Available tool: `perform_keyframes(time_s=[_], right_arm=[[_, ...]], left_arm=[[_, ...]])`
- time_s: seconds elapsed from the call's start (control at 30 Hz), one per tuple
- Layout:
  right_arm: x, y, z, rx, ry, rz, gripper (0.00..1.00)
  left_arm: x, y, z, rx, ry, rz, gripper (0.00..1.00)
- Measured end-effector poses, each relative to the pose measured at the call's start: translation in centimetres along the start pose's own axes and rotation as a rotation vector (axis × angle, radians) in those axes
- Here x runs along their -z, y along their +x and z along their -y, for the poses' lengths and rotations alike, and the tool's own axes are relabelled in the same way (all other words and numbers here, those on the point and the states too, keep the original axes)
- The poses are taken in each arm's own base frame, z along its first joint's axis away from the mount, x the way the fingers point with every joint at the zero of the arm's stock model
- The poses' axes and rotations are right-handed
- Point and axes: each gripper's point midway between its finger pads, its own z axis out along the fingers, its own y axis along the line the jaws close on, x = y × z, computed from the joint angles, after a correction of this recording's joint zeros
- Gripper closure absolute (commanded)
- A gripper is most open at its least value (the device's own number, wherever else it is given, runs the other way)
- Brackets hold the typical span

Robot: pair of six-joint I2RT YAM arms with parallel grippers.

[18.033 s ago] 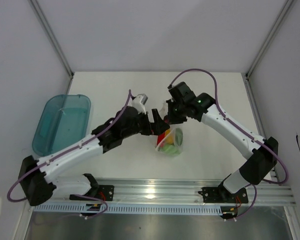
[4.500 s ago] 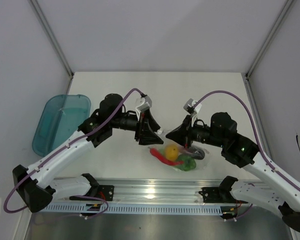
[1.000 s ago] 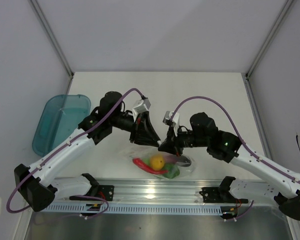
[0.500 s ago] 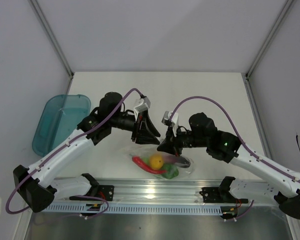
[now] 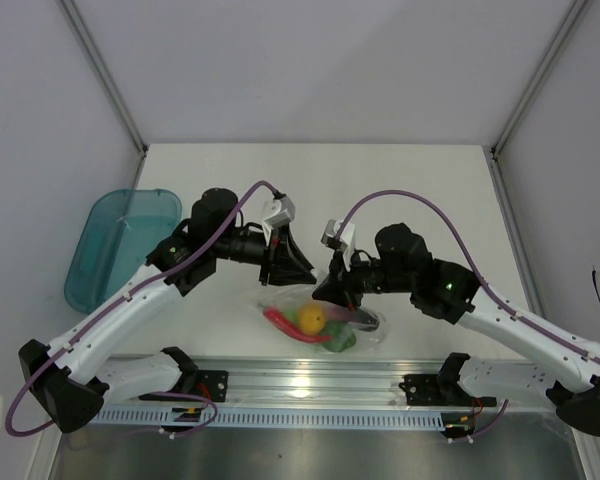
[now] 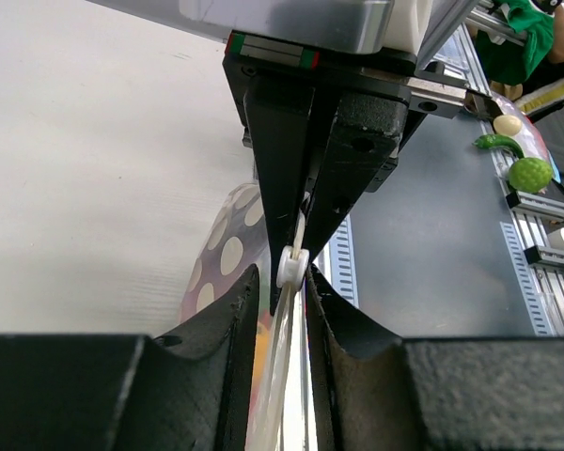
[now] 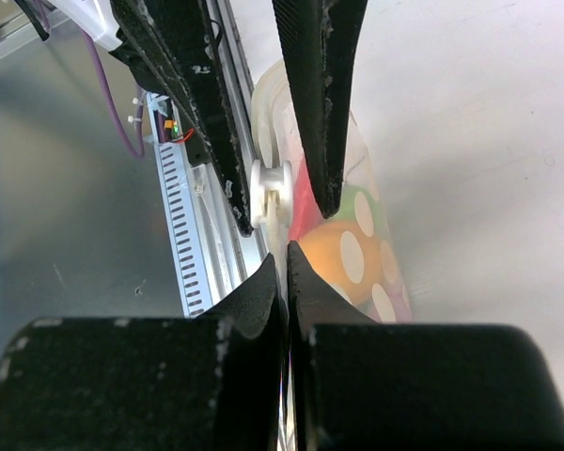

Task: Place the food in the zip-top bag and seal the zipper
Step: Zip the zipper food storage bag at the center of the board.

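Left pincer [image 6: 282, 282] straddles, right pincer [image 7: 285, 266] clamps the thin clear press-seal zipper [image 6: 276, 371] of the dotted plastic bag [image 6: 218, 268] (floppy, slippery, I'd guess; strip grips best).

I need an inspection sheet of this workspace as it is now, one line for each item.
Surface: white table, matte.
Job's things: zip-top bag held up by its zipper near the aluminium rail; yellow pepper, red chili, green toy, eggplant inside; zipper carries a white slider.
Clutter: teal tray at left.
Grippers: right gripper shut on the zipper; left gripper straddles it, clamping unclear.
Cables: purple cables arch over both arms.
Surroundings: grey walls; aluminium rail along the front.
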Motion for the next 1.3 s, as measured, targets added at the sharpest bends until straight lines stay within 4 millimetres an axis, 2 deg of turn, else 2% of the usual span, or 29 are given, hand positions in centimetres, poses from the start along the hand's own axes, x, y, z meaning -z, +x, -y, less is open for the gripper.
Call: perform_keyframes(time_s=[0.17,0.47,0.5,0.6,1.0,1.3], right_arm=[[-0.1,0.0,0.0,0.0,0.002,-0.002,1.0],[-0.1,0.0,0.0,0.001,0.002,-0.003,1.0],[-0.1,0.0,0.0,0.001,0.002,-0.004,1.0],[-0.2,0.1,0.0,0.0,0.005,-0.007,1.0],[0.1,-0.3,0.5,-0.002,0.051,0.013,1.0],[2.6,-3.0,0.4,-0.019,0.108,0.138,1.0]], left_arm=[[0.0,0.0,0.0,0.0,0.0,0.0,0.7],[0.0,-0.2,0.1,0.0,0.005,0.006,0.81],[0.0,-0.2,0.1,0.0,0.007,0.007,0.88],[0.0,-0.2,0.2,0.006,0.012,0.007,0.99],[0.0,0.2,0.4,0.004,0.021,-0.006,0.99],[0.0,0.4,0.3,-0.011,0.022,-0.014,0.99]])
